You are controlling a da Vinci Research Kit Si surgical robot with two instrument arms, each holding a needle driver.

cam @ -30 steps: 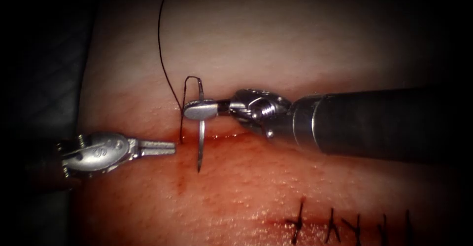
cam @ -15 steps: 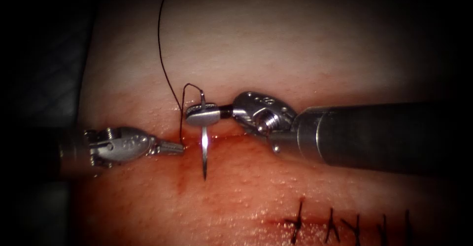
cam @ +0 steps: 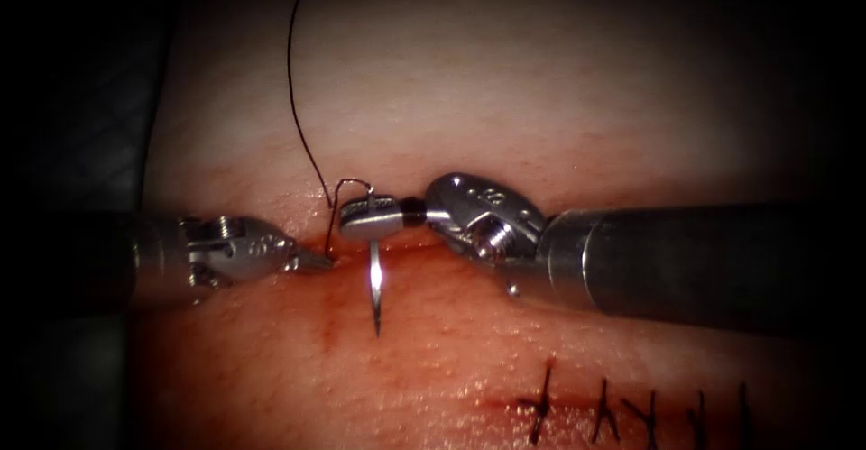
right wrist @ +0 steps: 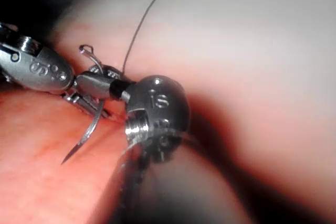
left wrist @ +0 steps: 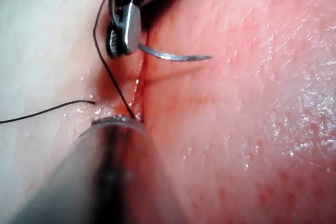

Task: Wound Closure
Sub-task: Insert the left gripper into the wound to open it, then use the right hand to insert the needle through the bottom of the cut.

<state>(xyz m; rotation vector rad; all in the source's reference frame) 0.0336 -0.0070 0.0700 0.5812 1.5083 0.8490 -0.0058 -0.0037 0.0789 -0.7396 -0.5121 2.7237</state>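
Pale tissue (cam: 505, 80) reddens toward the horizontal cut (cam: 406, 248). The right claw (cam: 370, 216) is clamped on the slim, shiny needle (cam: 375, 288) near its thread end; the needle lies outside the tissue, point downward. Black thread (cam: 298, 116) runs up out of frame. The left claw (cam: 311, 258) touches the cut's left end, its jaws hard to make out.

Polished, glossy metal is seen on both tools and the needle (cam: 375, 288). The tissue (cam: 505, 80) is rendered moist, pebbled and glistening.
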